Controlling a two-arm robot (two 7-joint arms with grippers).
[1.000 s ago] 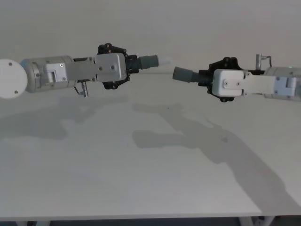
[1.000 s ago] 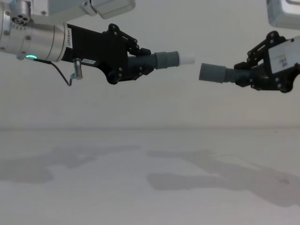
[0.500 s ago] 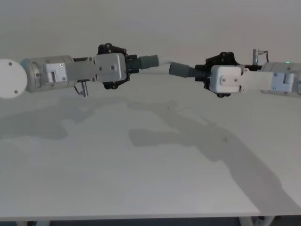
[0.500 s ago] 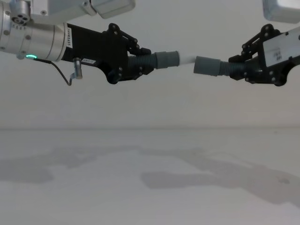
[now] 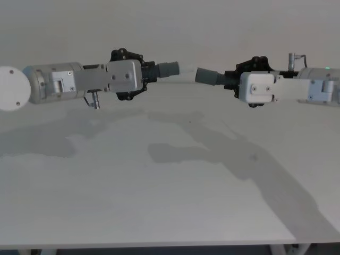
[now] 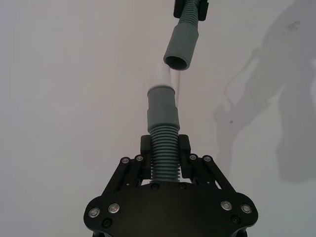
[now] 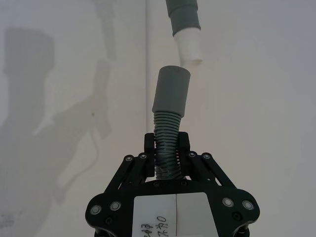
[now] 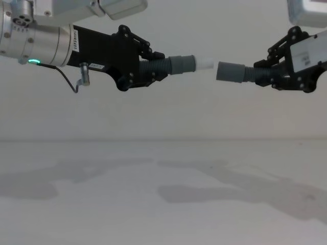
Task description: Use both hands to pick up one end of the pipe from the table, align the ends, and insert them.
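Both pipe pieces are held in the air above the white table (image 5: 159,191). My left gripper (image 8: 149,69) is shut on the corrugated part of one piece (image 6: 163,148). Its grey cuff (image 8: 182,64) and whitish tip (image 8: 204,63) point toward the other arm. My right gripper (image 8: 261,75) is shut on the second piece (image 7: 167,143), whose plain socket end (image 8: 229,71) faces the tip across a small gap. In the wrist views the socket (image 6: 180,44) and the tip (image 7: 190,47) sit slightly off line with each other. In the head view the left gripper (image 5: 142,74) and right gripper (image 5: 232,81) face each other.
The table surface below the arms carries only their shadows (image 5: 180,151). A small metal hook (image 8: 82,76) hangs under the left wrist. The table's front edge (image 5: 159,245) runs along the bottom of the head view.
The right gripper rose and levelled its socket toward the tip, nearly meeting it half a second ago, then drew back a little so a small gap shows. The left arm has held still.
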